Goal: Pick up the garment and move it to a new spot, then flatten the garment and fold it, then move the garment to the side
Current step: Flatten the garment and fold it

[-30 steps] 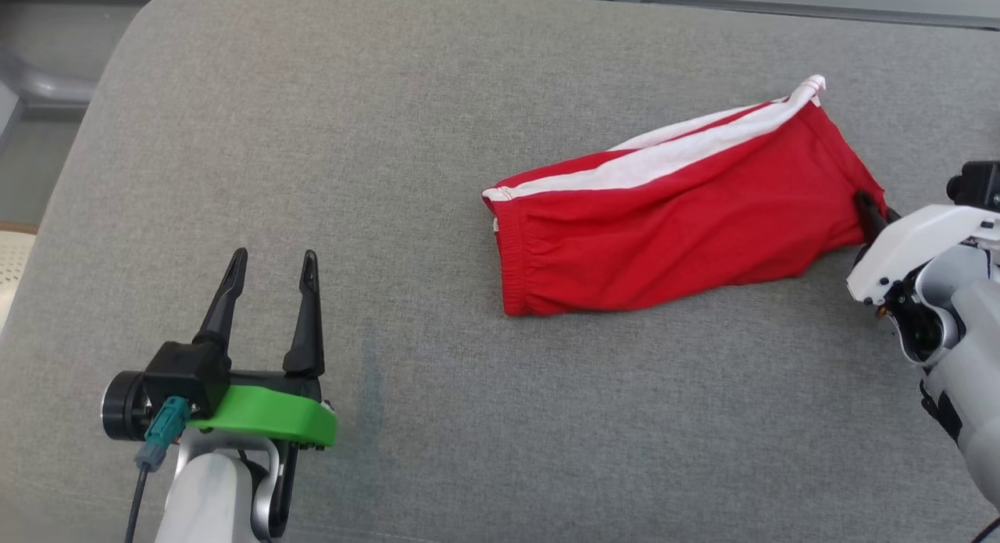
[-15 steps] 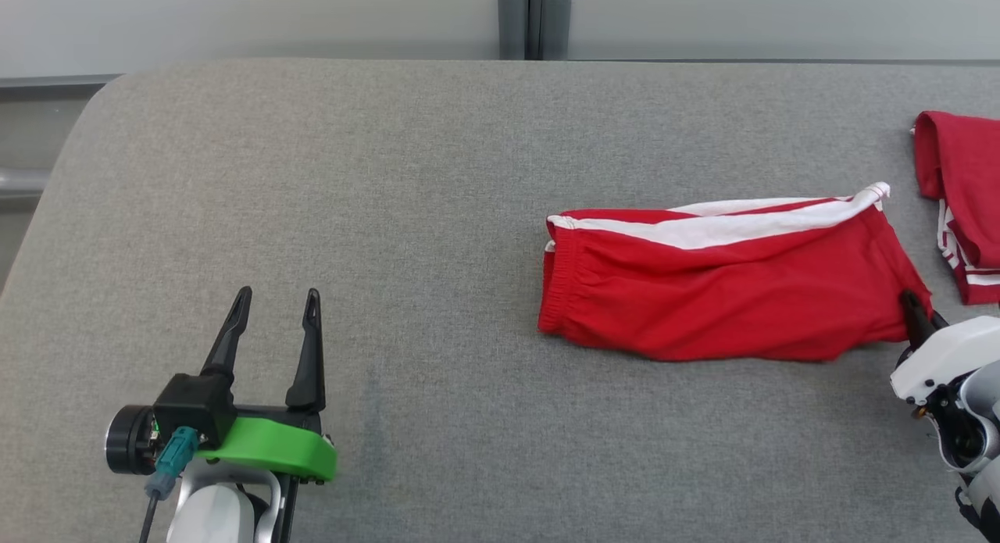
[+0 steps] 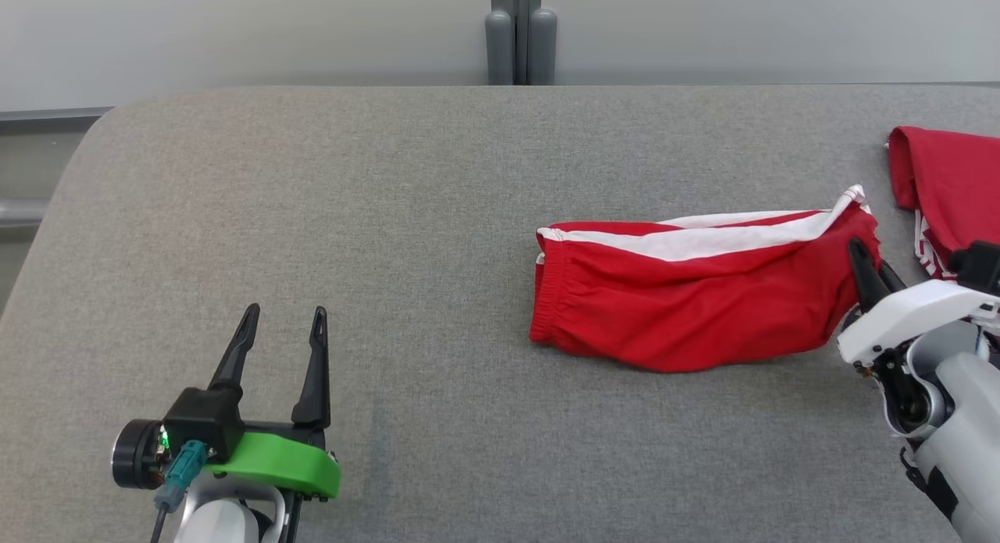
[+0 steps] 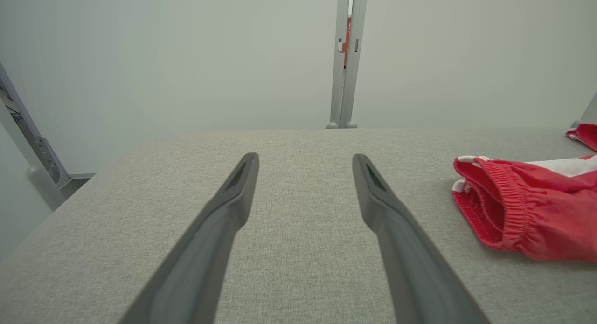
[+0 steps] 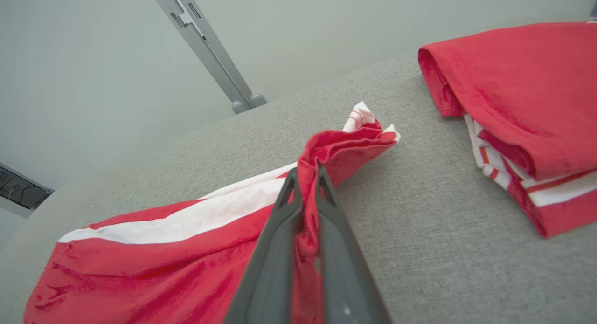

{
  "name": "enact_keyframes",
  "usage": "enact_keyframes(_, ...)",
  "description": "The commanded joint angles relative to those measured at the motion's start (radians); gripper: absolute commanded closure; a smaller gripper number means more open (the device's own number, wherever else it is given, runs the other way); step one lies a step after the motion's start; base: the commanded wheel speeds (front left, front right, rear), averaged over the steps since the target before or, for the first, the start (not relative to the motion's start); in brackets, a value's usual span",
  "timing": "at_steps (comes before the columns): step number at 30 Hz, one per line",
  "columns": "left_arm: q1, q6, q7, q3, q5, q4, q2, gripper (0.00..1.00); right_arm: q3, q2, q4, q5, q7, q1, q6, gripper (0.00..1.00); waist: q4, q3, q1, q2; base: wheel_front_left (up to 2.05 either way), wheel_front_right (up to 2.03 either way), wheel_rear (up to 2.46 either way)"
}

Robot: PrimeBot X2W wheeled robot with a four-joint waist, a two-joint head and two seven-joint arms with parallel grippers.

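the grey padded table carries everything, with wide bare cloth on the robot's left. the garment, red shorts with a white side stripe, lies right of centre, waistband toward the middle and the leg end lifted slightly at the right. a second red folded pile sits just beyond that raised end, apart from it. the right end effector is clamped tight on a bunched pinch of the leg hem, its fingers nearly together with red fabric between them. the left end effector hovers low at the near left, fingers spread wide and holding nothing.

this looks like a one-handed fold, bringing the raised leg end over toward the waistband. to do it well, the fold should be slow and low so the layers turn together rather than peel open, and the path should stay short of the folded pile so neither stack is disturbed.
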Motion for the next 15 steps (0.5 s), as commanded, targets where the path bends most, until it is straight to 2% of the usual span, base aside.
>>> enact_keyframes(1, 0.016, -0.001, -0.003, 0.002, 0.005, -0.001, 0.002, 0.00, 0.009, 0.014, -0.023, -0.009, -0.010, -0.017, -0.001, 1.00, 0.005, -0.004, 0.0000, -0.0001, 0.00, 0.00, 0.00)
enact_keyframes(15, 0.015, -0.002, -0.003, -0.004, -0.015, -0.005, 0.002, 0.00, 0.124, 0.118, -0.230, -0.081, 0.015, -0.035, -0.001, 1.00, 0.071, -0.023, 0.0000, -0.0001, 0.00, 0.00, 0.00)
